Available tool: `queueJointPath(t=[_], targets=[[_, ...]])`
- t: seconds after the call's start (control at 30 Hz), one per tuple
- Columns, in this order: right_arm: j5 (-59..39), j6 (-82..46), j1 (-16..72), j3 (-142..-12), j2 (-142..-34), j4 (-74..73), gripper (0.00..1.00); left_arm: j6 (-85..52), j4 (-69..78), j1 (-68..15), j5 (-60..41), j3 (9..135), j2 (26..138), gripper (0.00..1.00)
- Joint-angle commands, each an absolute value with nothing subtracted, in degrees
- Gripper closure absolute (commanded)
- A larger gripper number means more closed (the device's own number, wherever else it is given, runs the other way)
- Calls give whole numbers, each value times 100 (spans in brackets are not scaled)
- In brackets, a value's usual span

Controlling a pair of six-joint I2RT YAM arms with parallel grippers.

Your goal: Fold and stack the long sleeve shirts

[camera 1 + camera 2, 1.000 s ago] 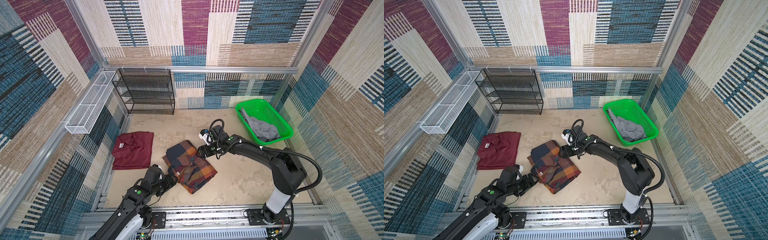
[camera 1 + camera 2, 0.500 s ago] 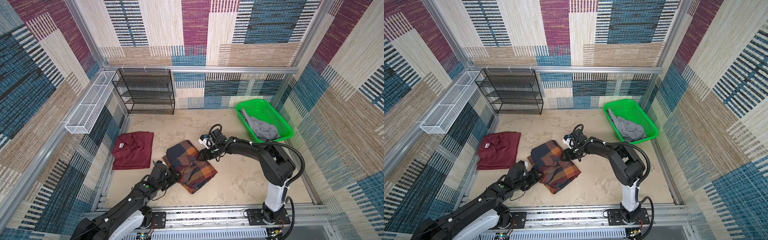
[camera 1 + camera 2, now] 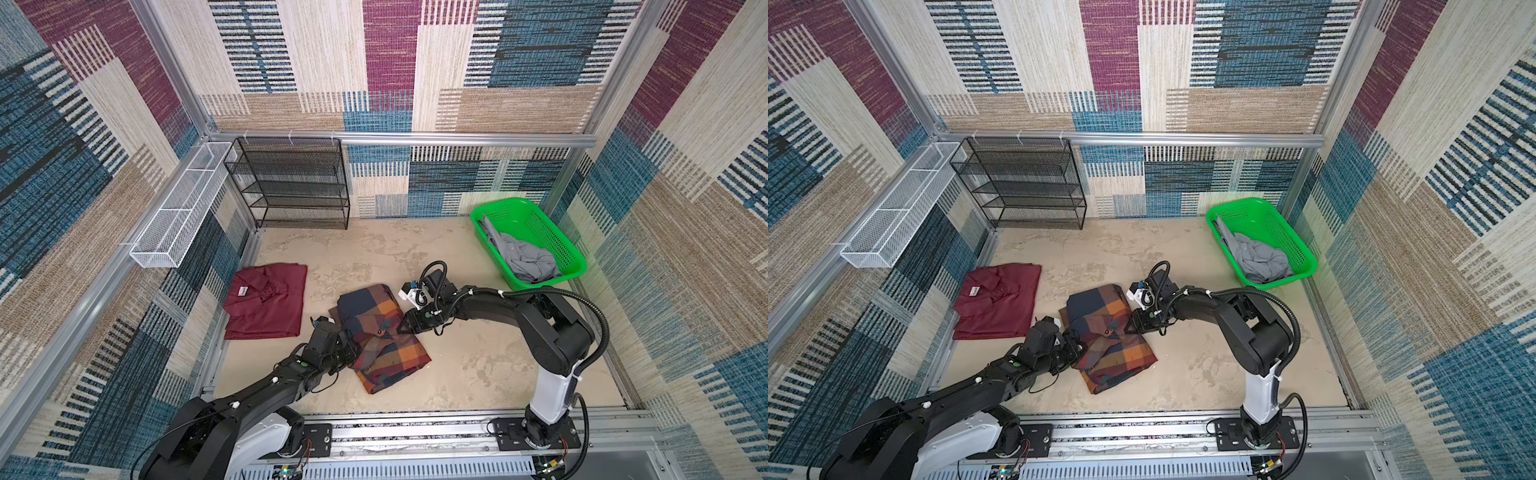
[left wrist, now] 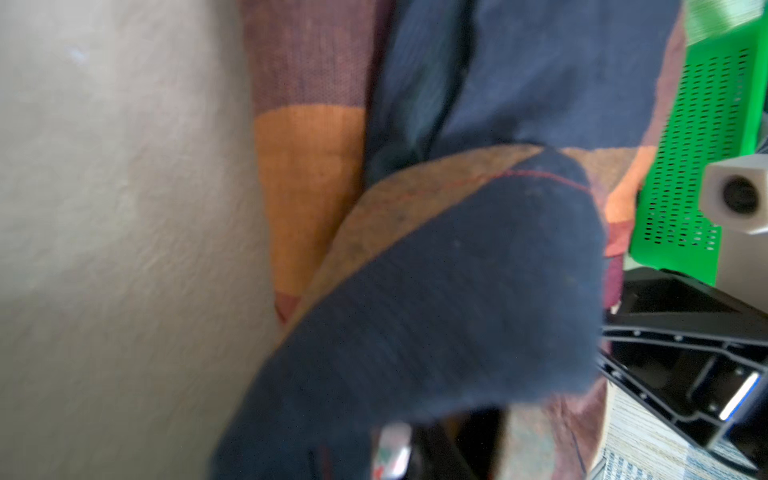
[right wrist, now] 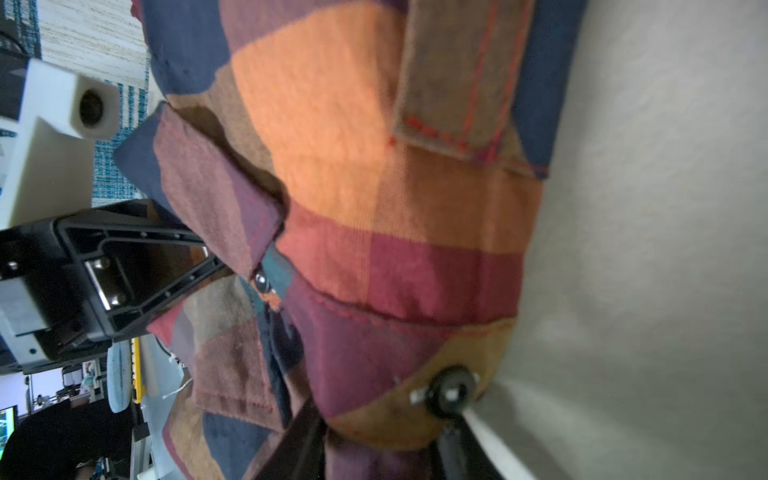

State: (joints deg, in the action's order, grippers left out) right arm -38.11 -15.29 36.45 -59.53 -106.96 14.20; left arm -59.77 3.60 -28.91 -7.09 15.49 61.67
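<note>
Nearest to you, the left gripper (image 3: 352, 352) is lying low on the table (image 3: 478, 365), at the near left edge of the plaid shirt (image 3: 386, 345). In the left wrist view a navy fold of the cloth is rising out of the jaws and covering most of them. The jaws are standing narrow and pinching the plaid shirt.

This shirt is lying partly folded in the middle of the table, in both top views. On its far right edge the right gripper (image 3: 404, 328) is reaching in. In the right wrist view its dark fingers (image 5: 305, 440) are squeezing a bunch of the plaid cloth, so these jaws are also narrow and holding the shirt.

Further to the left, the maroon shirt (image 3: 266, 303) is lying folded, well apart from the plaid one, its white label (image 3: 243, 291) facing up. At the far right the grey shirt (image 3: 523, 257) is sitting crumpled inside the green basket (image 3: 540, 224). A black rack (image 3: 291, 183) and a white wire basket (image 3: 178, 216) are standing at the back left.
</note>
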Motion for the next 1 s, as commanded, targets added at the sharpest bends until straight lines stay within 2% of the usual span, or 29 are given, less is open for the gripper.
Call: queueJointPath(t=[0.0, 0.07, 0.17, 0.3, 0.5, 0.77, 0.87, 0.97], targets=[[-4057, -1765, 3839, -5953, -10686, 1025, 79, -5807, 67, -2883, -489, 1818, 6027, 87], [-4058, -1858, 3912, -5921, -10692, 842, 89, -5667, -77, -2874, -445, 2005, 5950, 100], [-3972, -2053, 3920, -5890, -10648, 615, 100, -5474, -468, -2801, -340, 2285, 5772, 100], [-3888, -2416, 4081, -6088, -10405, 400, 100, -5262, -983, -2530, -339, 2593, 5324, 100], [-3556, -2836, 4784, -7211, -10373, 358, 100, -4592, -2285, -1844, -455, 3581, 4804, 100], [-3129, -3610, 5284, -8505, -11125, -42, 100, -3268, -3544, 244, -1138, 4965, 5229, 100], [-3051, -3883, 5375, -8896, -11499, -310, 100, -3278, -3492, 1234, -1887, 5071, 5524, 100], [-3051, -3989, 5480, -9623, -12055, -349, 100, -3278, -3462, 1831, -1763, 5170, 5742, 100]])
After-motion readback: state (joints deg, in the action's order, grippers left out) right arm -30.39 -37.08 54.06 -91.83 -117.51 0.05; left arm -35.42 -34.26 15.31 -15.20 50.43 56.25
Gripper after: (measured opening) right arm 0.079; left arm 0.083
